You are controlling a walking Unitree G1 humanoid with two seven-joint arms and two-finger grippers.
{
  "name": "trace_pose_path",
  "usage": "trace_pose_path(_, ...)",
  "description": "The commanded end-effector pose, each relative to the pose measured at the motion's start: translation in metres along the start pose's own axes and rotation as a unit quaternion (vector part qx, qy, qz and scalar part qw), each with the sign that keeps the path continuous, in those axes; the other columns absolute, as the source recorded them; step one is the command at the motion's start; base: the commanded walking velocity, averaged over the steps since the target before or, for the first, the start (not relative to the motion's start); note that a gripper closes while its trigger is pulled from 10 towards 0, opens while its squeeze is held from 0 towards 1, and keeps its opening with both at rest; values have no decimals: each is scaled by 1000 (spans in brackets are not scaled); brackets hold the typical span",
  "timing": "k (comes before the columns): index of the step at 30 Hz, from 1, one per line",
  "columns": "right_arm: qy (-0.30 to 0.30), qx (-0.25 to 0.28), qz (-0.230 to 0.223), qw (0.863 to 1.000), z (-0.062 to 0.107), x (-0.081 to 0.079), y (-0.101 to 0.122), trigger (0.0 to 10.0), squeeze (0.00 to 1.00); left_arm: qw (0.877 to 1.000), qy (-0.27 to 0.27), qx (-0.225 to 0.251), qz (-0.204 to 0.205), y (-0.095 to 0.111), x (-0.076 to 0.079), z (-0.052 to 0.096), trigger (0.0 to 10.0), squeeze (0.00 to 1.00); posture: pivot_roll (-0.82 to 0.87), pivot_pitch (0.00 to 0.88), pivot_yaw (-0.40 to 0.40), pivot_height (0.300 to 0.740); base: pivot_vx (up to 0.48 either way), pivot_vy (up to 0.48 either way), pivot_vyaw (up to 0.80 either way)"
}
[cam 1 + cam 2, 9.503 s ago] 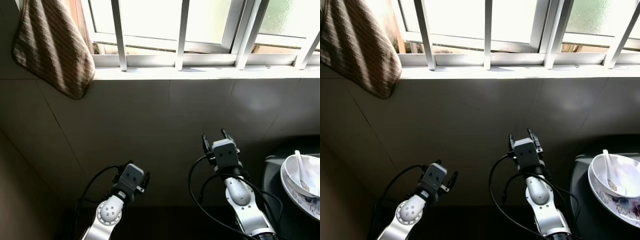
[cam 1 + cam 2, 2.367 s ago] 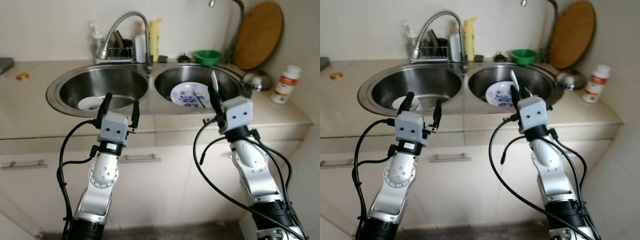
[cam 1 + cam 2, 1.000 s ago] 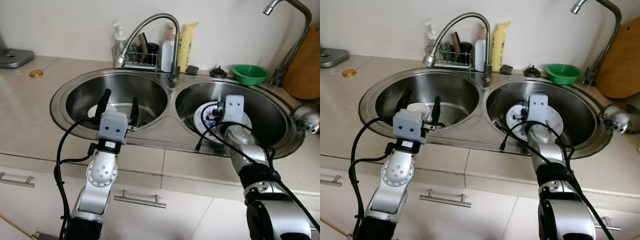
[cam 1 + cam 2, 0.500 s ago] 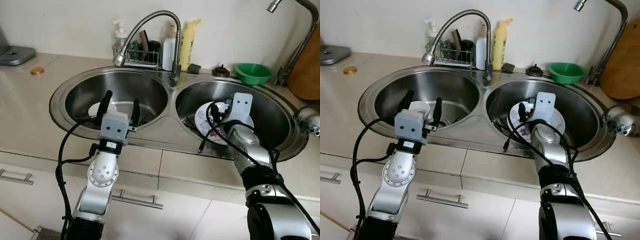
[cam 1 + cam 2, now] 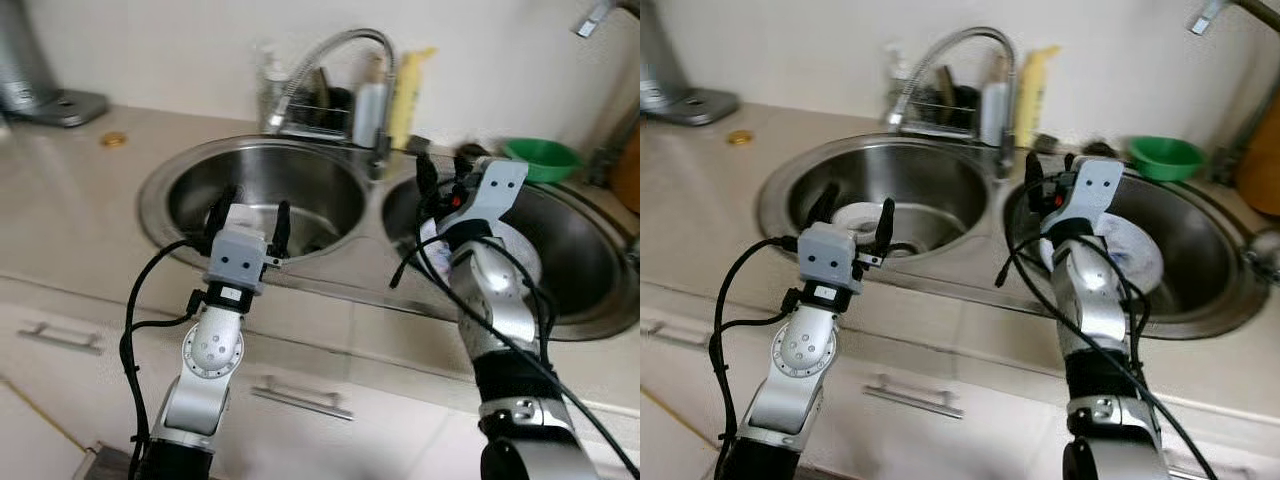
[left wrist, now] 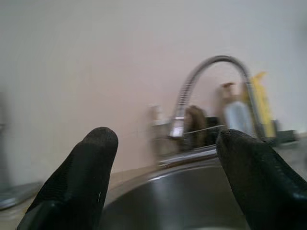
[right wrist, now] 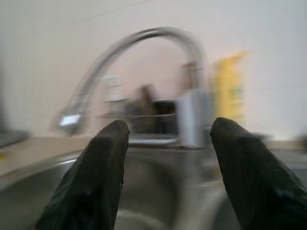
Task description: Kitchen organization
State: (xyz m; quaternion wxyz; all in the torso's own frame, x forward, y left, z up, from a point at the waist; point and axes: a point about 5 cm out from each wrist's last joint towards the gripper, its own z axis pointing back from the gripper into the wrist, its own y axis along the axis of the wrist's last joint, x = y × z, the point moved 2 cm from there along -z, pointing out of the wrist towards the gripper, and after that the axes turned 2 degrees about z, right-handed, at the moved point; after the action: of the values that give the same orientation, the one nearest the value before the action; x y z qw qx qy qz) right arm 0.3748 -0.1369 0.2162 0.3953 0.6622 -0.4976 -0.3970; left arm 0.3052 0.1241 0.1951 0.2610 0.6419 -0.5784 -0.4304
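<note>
Dishes are now in both basins of the double sink (image 5: 970,265), so by this evidence the organizing is well along. A white bowl (image 5: 858,216) sits in the left basin, at centre left of the right eye view, partly hidden behind the left gripper (image 5: 852,212). A patterned plate (image 5: 1137,255) lies in the right basin, at centre right of the frame, largely screened by the right arm.

Left gripper: raised over the near rim of the left basin, its 2 fingers spread apart with nothing between them; the left wrist view looks between them to the gooseneck faucet (image 6: 201,91).

Right gripper (image 5: 437,180): held high above the divide between the 2 basins, fingers parted and empty, as the right wrist view confirms.

Orientation: the plate appears to lie roughly flat with its face upward; being round, it has no long axis. Any utensil on it cannot be made out through blur and the arm. The bowl seems to rest on the basin floor, but whether its mouth faces up or down cannot be told.

Background, upper centre: a wire caddy (image 5: 940,112) with bottles, among them a yellow bottle (image 5: 1032,85), behind the faucet; a green bowl (image 5: 1167,156) at upper right on the counter (image 5: 700,190).

Remaining work, as judged: little, as both dishes have been put in the sink and left there.
</note>
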Motion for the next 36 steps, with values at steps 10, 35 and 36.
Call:
trace_pose_path(10, 11, 34, 24, 999, 9, -6, 10, 10000, 0, 1000, -2, 13, 4, 6, 0, -2, 10000, 0, 47, 0, -34, 740, 0, 480, 0)
trace_pose_path(35, -7, 40, 63, 997, 31, -3, 7, 10000, 0, 999, -11, 38, 7, 12, 0, -2, 10000, 0, 39, 0, -25, 740, 0, 384, -241)
trace_pose_path(36, -7, 41, 62, 997, 32, -3, 8, 10000, 0, 999, -11, 39, 6, 12, 0, -2, 10000, 0, 38, 0, -24, 740, 0, 0, -800)
